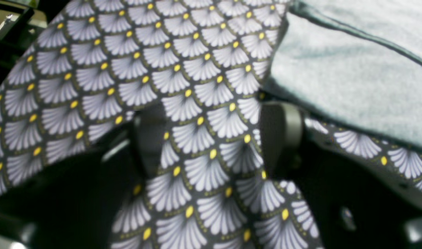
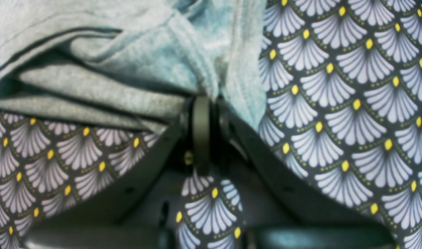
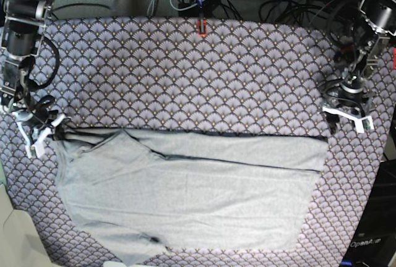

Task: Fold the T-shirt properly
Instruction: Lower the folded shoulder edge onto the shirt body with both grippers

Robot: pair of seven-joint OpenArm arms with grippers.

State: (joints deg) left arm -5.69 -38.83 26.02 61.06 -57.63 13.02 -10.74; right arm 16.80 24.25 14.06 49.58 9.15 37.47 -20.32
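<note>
On the patterned cloth point(image 3: 204, 69) | right jaws – clenched on T-shirt point(image 3: 185, 202) edge | left jaws – released, hovering above cloth

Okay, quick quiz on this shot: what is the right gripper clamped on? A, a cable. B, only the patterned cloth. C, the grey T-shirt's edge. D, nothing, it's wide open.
C: in the right wrist view the right gripper is closed with the T-shirt bunched between its fingers.
</note>
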